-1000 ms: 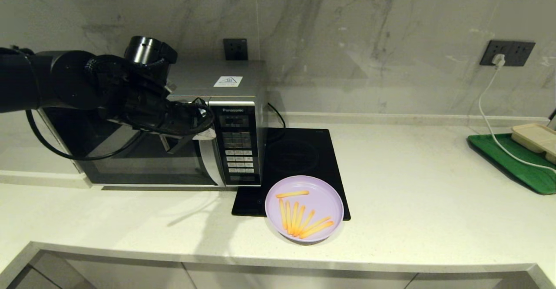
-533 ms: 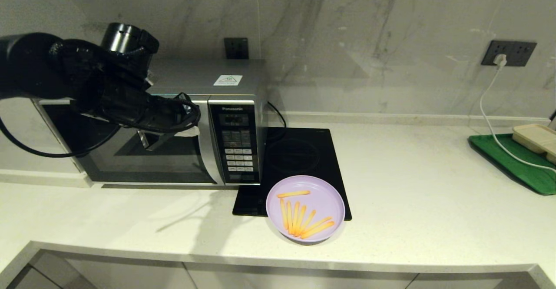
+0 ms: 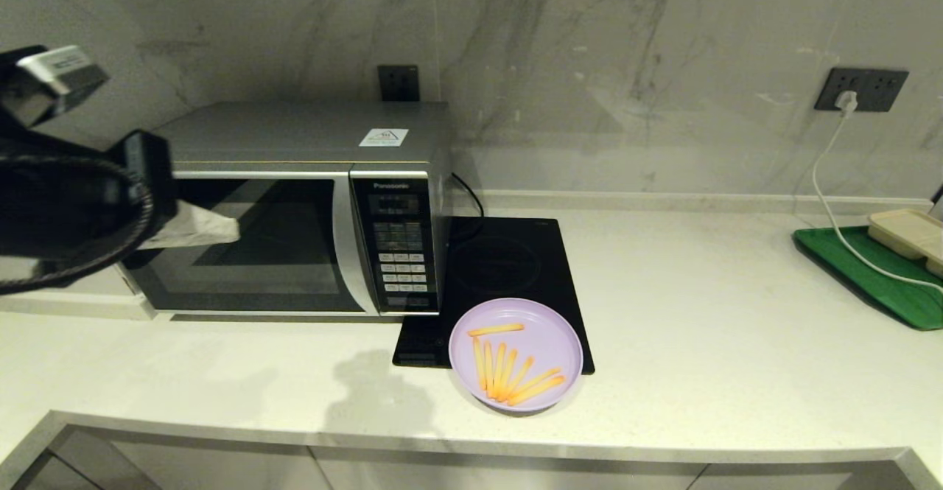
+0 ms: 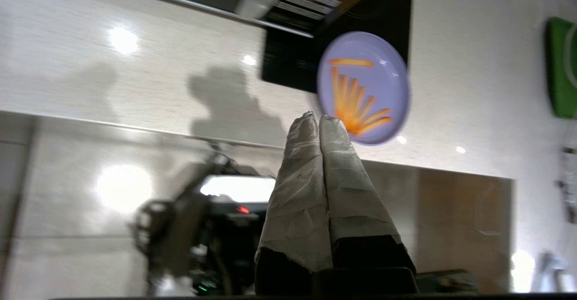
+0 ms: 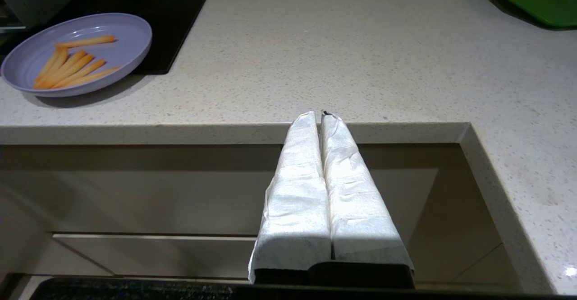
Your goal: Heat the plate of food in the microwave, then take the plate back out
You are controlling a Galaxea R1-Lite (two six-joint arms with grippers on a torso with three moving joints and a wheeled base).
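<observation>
Standing shut, the microwave (image 3: 295, 210) had its dark glass door flush with the keypad panel (image 3: 398, 243), and the plate of food (image 3: 516, 354) lay outside it, just off the microwave's front right corner, half on the black induction hob (image 3: 508, 269) and half on the white counter (image 3: 700, 328). Judged from this, the job sat at its closing step: the door was shut again and the plate back out. The next move would call for the left arm to go on withdrawing, with the door left shut.

The left gripper (image 4: 319, 120) was raised in front of the microwave's left half, apart from the door, its wrapped fingers pressed together and holding nothing; its wrist view looked down past the counter edge toward the plate. The right gripper (image 5: 320, 115) was parked well to the right of the microwave, below the counter edge, fingers likewise pressed together and empty
</observation>
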